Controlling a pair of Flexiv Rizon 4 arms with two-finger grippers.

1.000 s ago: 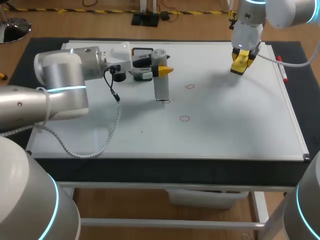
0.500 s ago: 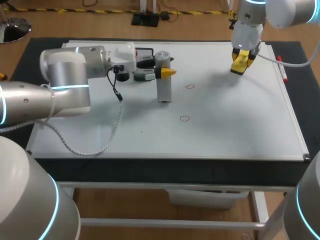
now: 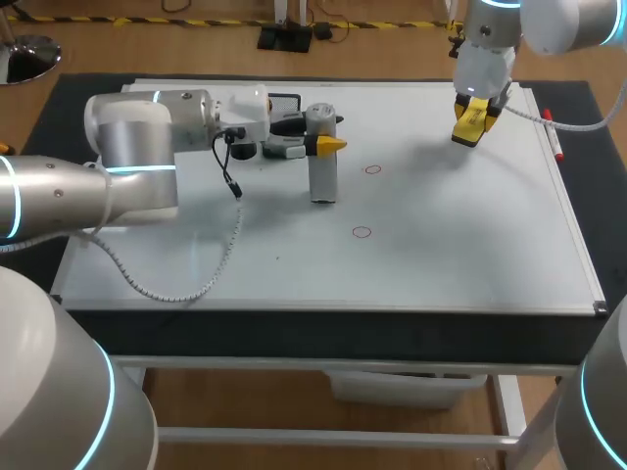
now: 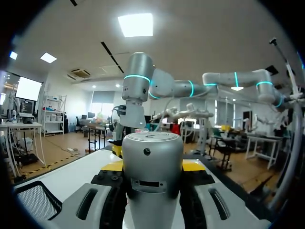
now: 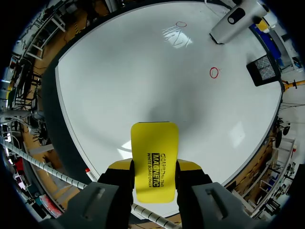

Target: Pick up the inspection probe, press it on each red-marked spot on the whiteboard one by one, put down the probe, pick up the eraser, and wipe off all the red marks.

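The left arm came in from the left, low over the whiteboard that covered most of the bench. Its jaws were closed on the inspection probe, a grey cylinder. In the left wrist view the two black fingers pressed against the probe from either side. The probe stood upright at the far left of the middle of the board. Its lower end appeared to rest on the white surface.

Two red marks showed as small circles. One red circle lay right of the probe and slightly farther back. The other red circle lay right of it and nearer. Both were apart from the probe.

The right arm hung over the far right part of the board. Its jaws pinched the yellow eraser by its long sides, as the right wrist view showed. The eraser was held above the board, well apart from both circles.

A black mesh tray sat at the far edge behind the probe. A red marker pen lay along the board's right edge.
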